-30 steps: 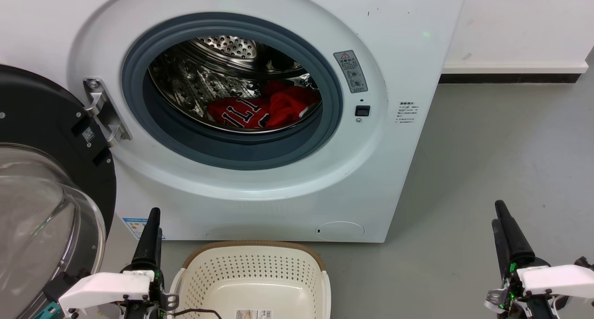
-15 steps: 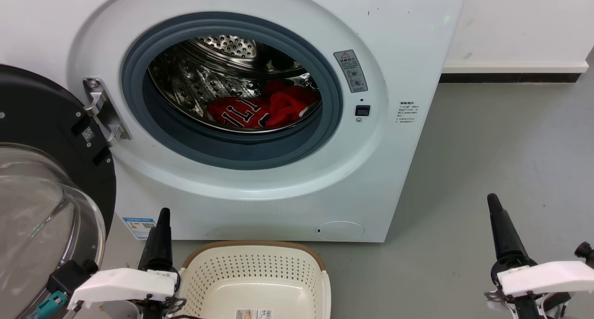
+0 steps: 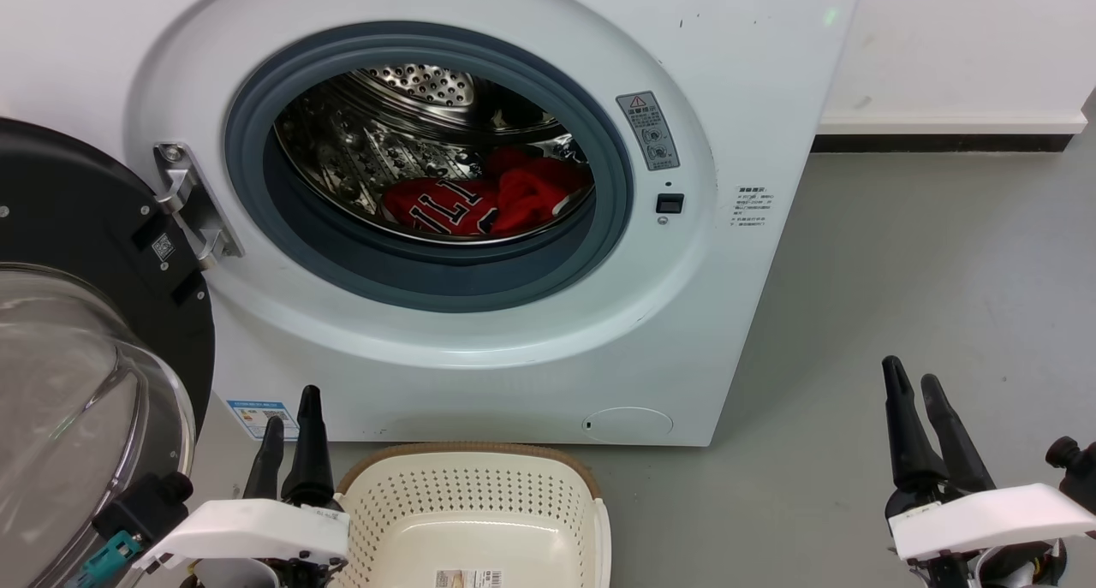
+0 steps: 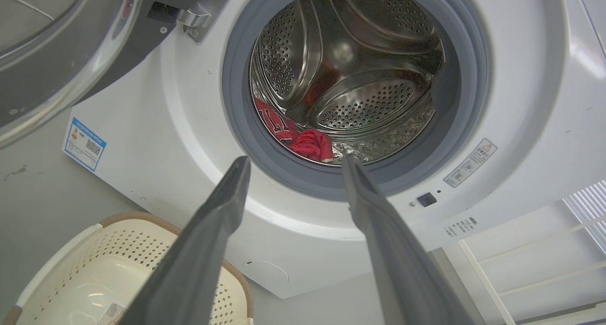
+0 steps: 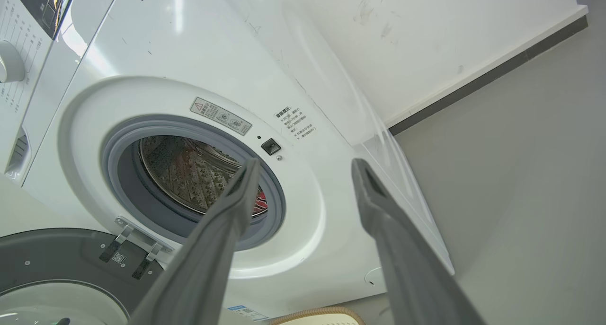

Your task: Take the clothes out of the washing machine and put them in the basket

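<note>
the task looks to be at its very start, with nothing taken out yet. the washing machine (image 3: 745,83) stands with its door (image 3: 86,228) swung wide to the left of the porthole, so the way into the drum (image 3: 377,134) is free. the clothes (image 3: 492,201) lie in one heap low in the drum, toward the right of the porthole and just behind its grey seal. the jersey (image 3: 441,207) with its striped lettering is on the left of the heap and the plain red garment (image 3: 539,186) on the right, the two touching. in the left wrist view both show clearly inside the drum, but how far they are tangled is hard to tell

the basket (image 3: 467,448) sits on the floor (image 3: 899,271) just in front of the washing machine, below the porthole. it holds no clothes; a label (image 3: 467,578) on its bottom is what lies inside

the left gripper (image 3: 292,406) hangs before the washing machine's lower left corner, just beside the basket, fingers parted and holding nothing. the right gripper (image 3: 909,371) hangs off the machine's right front corner, well apart from the basket, fingers likewise parted and empty. both are well short of the porthole

by this reading all of the work is left: reaching into the drum, lifting out each garment, and dropping both in the basket
</note>
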Robot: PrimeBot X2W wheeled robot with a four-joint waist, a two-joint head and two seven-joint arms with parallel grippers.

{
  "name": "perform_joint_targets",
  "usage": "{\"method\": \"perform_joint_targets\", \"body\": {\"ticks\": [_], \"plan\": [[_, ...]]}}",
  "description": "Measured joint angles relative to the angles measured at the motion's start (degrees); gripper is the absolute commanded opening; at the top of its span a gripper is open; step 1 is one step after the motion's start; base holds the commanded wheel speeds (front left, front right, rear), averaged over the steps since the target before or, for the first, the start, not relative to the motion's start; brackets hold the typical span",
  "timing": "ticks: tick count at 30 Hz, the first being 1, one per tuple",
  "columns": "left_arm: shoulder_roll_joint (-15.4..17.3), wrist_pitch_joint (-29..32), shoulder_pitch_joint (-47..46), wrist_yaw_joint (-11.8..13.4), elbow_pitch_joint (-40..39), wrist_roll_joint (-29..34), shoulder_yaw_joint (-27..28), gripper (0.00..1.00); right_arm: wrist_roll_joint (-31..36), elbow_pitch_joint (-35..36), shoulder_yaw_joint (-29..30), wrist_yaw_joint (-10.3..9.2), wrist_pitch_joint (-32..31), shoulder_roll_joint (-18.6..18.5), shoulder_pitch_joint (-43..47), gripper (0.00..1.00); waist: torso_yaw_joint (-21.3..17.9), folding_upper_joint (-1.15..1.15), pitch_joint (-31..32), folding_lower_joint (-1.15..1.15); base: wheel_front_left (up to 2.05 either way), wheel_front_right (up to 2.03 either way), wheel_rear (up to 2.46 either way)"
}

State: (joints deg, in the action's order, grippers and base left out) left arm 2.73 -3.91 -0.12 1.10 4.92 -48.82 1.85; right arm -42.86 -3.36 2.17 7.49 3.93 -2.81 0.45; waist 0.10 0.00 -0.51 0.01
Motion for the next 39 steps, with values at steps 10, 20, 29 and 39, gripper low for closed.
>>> {"method": "perform_joint_targets", "body": {"ticks": [10, 20, 29, 39], "plan": [[0.0, -1.9, 1.0, 0.9, -1.4, 7.9, -0.7, 1.0, 9.2, 1.9, -0.3, 0.0, 1.7, 0.0, 0.9, 1.0, 0.1, 0.0, -0.1, 0.0, 0.0, 0.0, 0.0], [0.0, -3.4, 2.0, 1.5, -2.6, 15.0, -1.2, 1.0, 17.1, 3.3, -0.8, 0.0, 3.4, 0.0, 2.0, 1.0, 0.0, 0.0, -0.1, -0.01, 0.0, 0.0, 0.0], [0.0, -4.9, 2.4, 2.1, -3.4, 20.9, -1.6, 1.0, 23.6, 4.5, -1.1, 0.0, 4.7, 0.0, 2.4, 1.0, -0.1, 0.0, -0.2, -0.01, 0.0, 0.0, 0.0], [0.1, -6.3, 3.2, 2.9, -4.2, 26.9, -2.0, 1.0, 29.4, 5.8, -1.2, 0.0, 6.2, 0.0, 3.1, 1.0, -0.1, 0.0, -0.2, -0.01, 0.0, 0.0, 0.0]]}}
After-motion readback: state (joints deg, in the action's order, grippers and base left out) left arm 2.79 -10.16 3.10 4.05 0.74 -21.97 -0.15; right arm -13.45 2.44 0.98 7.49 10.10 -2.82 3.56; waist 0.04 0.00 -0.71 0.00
